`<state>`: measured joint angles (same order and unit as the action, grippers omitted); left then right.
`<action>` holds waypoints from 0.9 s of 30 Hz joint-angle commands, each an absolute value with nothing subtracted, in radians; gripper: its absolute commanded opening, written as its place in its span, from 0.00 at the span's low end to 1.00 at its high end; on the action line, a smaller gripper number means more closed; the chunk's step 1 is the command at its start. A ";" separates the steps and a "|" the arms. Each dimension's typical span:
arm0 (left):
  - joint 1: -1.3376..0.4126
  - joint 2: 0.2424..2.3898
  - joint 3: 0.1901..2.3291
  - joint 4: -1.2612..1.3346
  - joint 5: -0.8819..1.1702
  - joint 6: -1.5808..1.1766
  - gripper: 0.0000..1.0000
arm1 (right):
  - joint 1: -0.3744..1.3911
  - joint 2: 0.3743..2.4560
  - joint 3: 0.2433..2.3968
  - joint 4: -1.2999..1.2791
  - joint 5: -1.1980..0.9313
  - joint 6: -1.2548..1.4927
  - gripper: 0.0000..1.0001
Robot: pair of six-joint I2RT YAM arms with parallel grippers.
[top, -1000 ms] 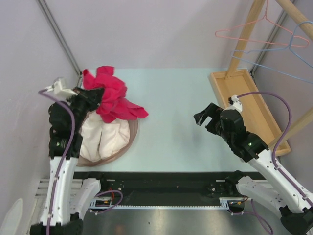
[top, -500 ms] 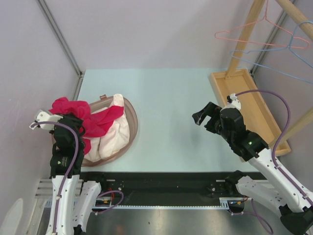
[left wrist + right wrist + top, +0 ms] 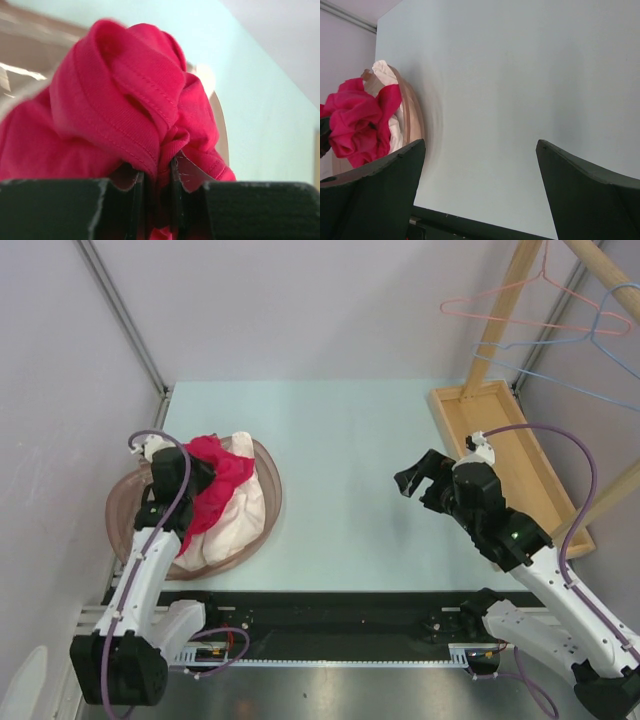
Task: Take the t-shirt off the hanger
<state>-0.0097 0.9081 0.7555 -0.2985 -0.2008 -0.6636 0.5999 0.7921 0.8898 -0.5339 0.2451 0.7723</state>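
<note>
We bring the red cotton t-shirt (image 3: 222,473) down over the basket, already free of any hanger.

A second ago our left gripper (image 3: 193,480) held the shirt high at about 10 o'clock on the pale table (image 3: 350,440). It then came down over the round translucent brown basket (image 3: 118,522), and now it sits over that basket at 9 o'clock. Its jaws are pinched tight on a bunched fold of the shirt, as the left wrist view shows. We judge that only the release is left. The shirt is crumpled into thick rolled folds with a stitched hem showing, and it drapes onto the white cloth (image 3: 236,517) in the basket. The pink wire hanger (image 3: 520,310) and the blue wire hanger (image 3: 590,340) hang bare at 2 o'clock. Our right gripper (image 3: 415,478) waits near 3 o'clock, its jaws spread wide and empty.
</note>
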 commanded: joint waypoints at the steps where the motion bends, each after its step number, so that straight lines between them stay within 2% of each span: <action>1: -0.003 0.952 0.692 -0.163 0.043 -0.833 0.00 | 0.597 0.770 0.888 -0.531 0.270 0.741 0.98; 7: 0.066 0.983 0.540 -0.158 0.005 -0.953 0.00 | 0.589 0.764 0.874 -0.532 0.272 0.739 0.99; 12: 0.101 0.899 0.437 -0.216 -0.075 -1.035 0.03 | 0.586 0.765 0.856 -0.523 0.265 0.747 0.99; 15: 0.107 0.827 0.422 -0.247 -0.120 -1.061 0.26 | 0.586 0.772 0.851 -0.514 0.256 0.749 0.98; 16: 0.107 0.812 0.423 -0.253 -0.130 -1.058 0.48 | 0.584 0.775 0.853 -0.515 0.255 0.749 0.98; 17: 0.107 0.798 0.436 -0.262 -0.150 -1.055 0.60 | 0.584 0.776 0.853 -0.512 0.253 0.749 0.99; 18: 0.107 0.772 0.445 -0.290 -0.162 -1.049 0.79 | 0.584 0.778 0.854 -0.512 0.250 0.747 0.98; 20: 0.107 0.752 0.481 -0.316 -0.189 -1.028 0.97 | 0.584 0.779 0.856 -0.512 0.250 0.747 0.99; 21: 0.107 0.733 0.495 -0.330 -0.195 -1.020 1.00 | 0.584 0.781 0.856 -0.511 0.249 0.749 0.99; 27: 0.086 0.710 0.626 -0.324 -0.173 -0.893 1.00 | 0.583 0.784 0.850 -0.512 0.249 0.752 0.99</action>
